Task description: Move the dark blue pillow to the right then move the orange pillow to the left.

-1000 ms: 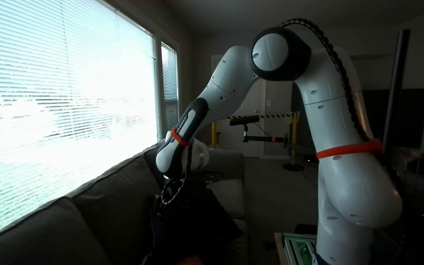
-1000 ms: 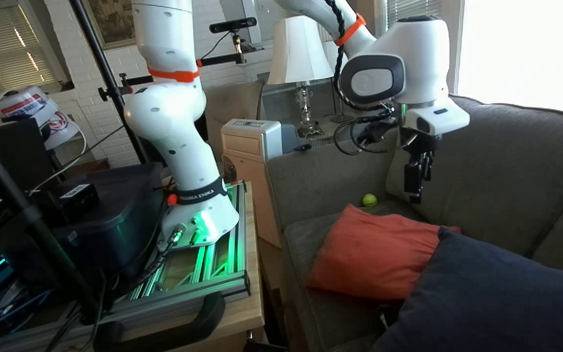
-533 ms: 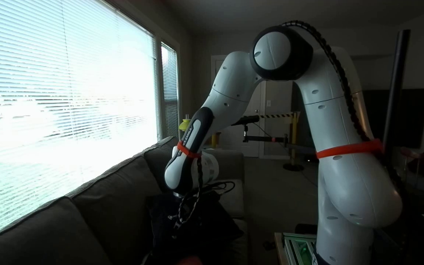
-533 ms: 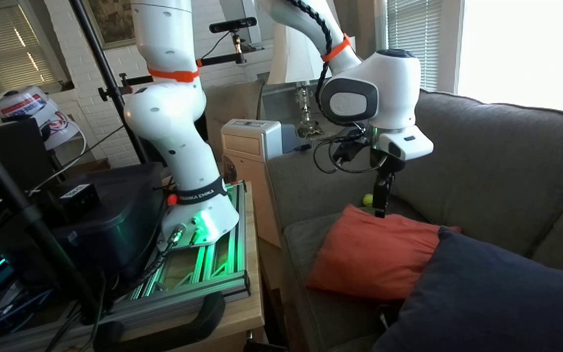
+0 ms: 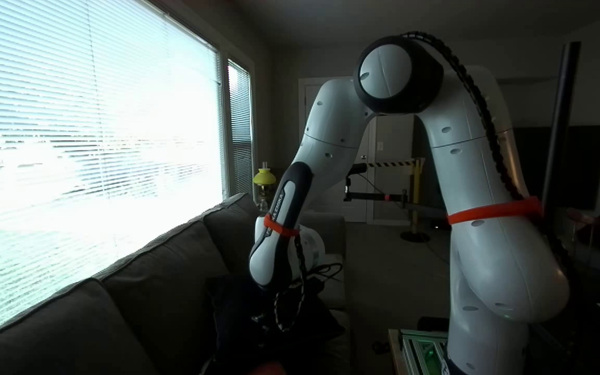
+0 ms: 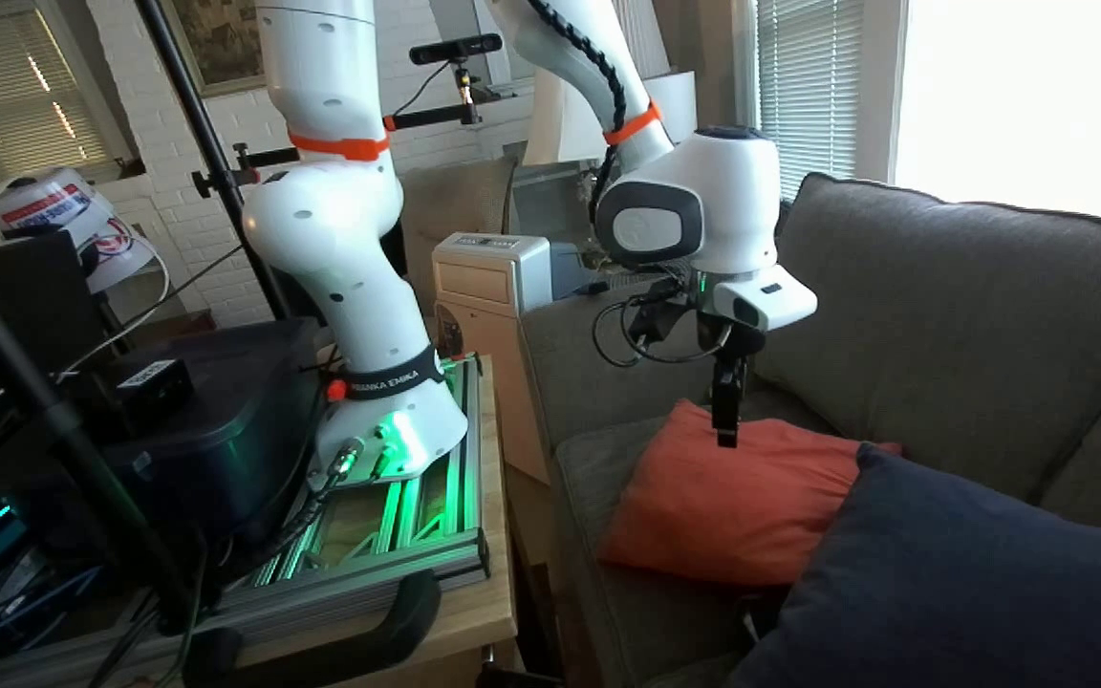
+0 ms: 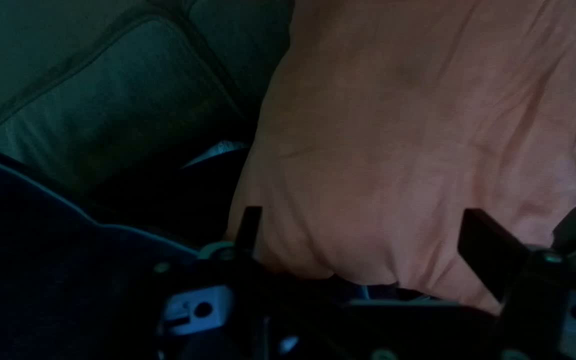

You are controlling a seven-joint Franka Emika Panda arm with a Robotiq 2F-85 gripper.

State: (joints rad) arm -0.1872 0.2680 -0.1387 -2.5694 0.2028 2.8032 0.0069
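A: Biggest first, please.

B: The window (image 5: 97, 151), so bright that it washes out. Alongside it stands the grey sofa (image 6: 952, 315), its back to the light.

A: And the robot arm (image 5: 399, 73)?

B: Beside the sofa, bent like an arch in an exterior view, its far end reaching down over the seat.

A: Where's the dark blue pillow (image 6: 961, 583)?

B: On the sofa, tilted. In an exterior view one corner overlaps the orange pillow (image 6: 732, 511), and the rest runs out of frame at the lower right. (Whether the two pillows touch, I can't tell.) In the wrist view it's the dim shape at lower left, with a lighter blue edge.

A: How does the orange pillow lie?

B: On the seat, wrinkled. It covers much of the middle and upper right of the wrist view.

A: That leaves the gripper (image 7: 360, 225).

B: Pointing down over the orange pillow, jaws spread wide. The fingers (image 7: 488, 245) stand well apart — the pillow's creased edge shows in the gap between them.

A: Are they touching the fabric?

B: Can't say — their height above it isn't clear from any view.
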